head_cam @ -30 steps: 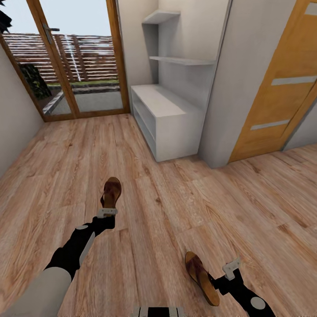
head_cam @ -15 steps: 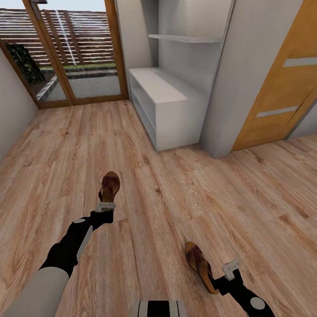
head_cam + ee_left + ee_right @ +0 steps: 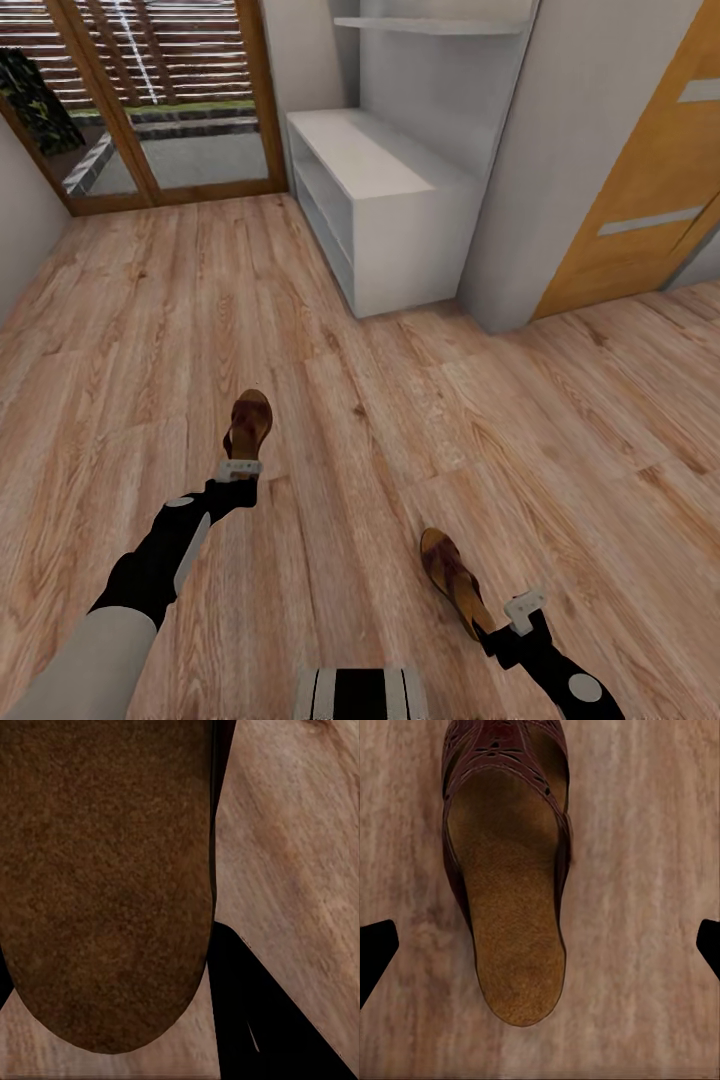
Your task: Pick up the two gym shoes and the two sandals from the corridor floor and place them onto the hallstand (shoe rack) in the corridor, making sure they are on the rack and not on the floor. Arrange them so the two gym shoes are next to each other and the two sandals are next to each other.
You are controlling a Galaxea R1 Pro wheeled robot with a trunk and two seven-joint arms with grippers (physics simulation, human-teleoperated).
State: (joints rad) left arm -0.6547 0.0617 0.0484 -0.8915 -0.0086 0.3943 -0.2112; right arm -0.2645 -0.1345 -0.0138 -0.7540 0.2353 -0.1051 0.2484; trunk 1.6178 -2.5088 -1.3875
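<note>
One dark brown sandal [image 3: 249, 424] hangs just above the corridor floor [image 3: 520, 420], with my left gripper [image 3: 240, 470] shut on its heel end. In the left wrist view its dark brown footbed [image 3: 105, 877] sits very close beside a black finger [image 3: 259, 1027]. The other sandal [image 3: 455, 578] lies flat on the floor. My right gripper [image 3: 505, 625] stands open just behind its heel. In the right wrist view that sandal [image 3: 506, 892] lies between the wide-apart fingertips [image 3: 375, 952]. The pale hallstand [image 3: 400, 240] stands ahead against the wall, its top and shelves bare. The gym shoes are out of view.
A glass door in a wooden frame [image 3: 150, 100] closes the corridor's far end. A grey wall corner [image 3: 570, 170] and an orange wooden door [image 3: 640, 200] are at the right. A pale wall [image 3: 20, 230] runs along the left. Open floor lies between me and the hallstand.
The whole view has shifted, so floor and hallstand sit higher in the picture. The left sandal kept its place at my left gripper. The right sandal slid along with the floor, away from my right gripper.
</note>
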